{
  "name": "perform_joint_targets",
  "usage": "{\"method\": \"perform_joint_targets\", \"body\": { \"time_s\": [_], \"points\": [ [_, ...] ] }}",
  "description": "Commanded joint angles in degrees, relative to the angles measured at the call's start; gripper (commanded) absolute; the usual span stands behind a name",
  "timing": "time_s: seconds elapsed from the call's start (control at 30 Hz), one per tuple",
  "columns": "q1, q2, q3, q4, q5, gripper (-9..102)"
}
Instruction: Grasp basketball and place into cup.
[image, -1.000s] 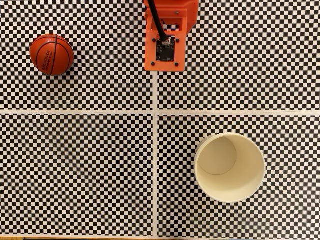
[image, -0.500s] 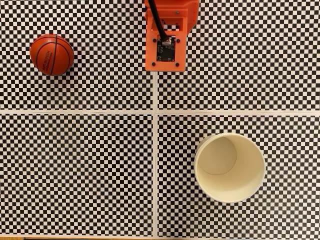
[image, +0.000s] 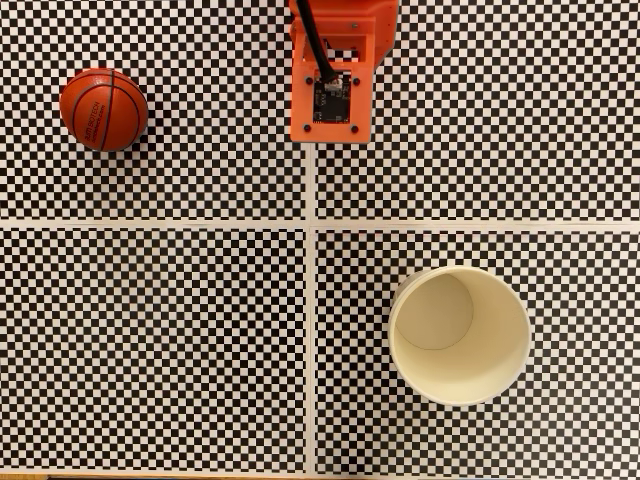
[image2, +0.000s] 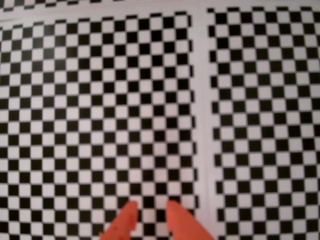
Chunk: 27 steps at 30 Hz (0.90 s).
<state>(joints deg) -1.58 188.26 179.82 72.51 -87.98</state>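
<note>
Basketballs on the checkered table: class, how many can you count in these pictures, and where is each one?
1. The basketball lies at the upper left of the fixed view, on the checkered table, left of the orange arm base and far from the cup, whose inside looks empty.

You've got a black-and-white checkerboard surface (image: 160, 330) covering the whole fixed view, split into four panels by pale seams — one vertical seam (image: 311, 300) approx. mid-frame, one horizontal seam (image: 150, 222) crossing it. A thin tan strip (image: 150, 476) shows at the bottom edge. In the wrist view, same checker pattern (image2: 100, 100), slightly blurred, w/ a pale seam (image2: 202, 100) right of center.
</note>
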Motion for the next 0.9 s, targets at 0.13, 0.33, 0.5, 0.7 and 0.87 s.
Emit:
{"method": "perform_joint_targets", "body": {
  "time_s": [0.13,0.33,0.5,0.7,0.87],
  "points": [
    [-0.3,0.3,2.0,0.2,-0.2,0],
    [-0.3,0.3,2.0,0.2,-0.2,0],
    [0.6,0.3,2.0,-1.1,-1.9,0],
    [4.0,0.3,-1.1,-11.8,-1.7,0],
    [7.7,0.2,-4.6,-19.4,-0.6,0]
  ]
}}
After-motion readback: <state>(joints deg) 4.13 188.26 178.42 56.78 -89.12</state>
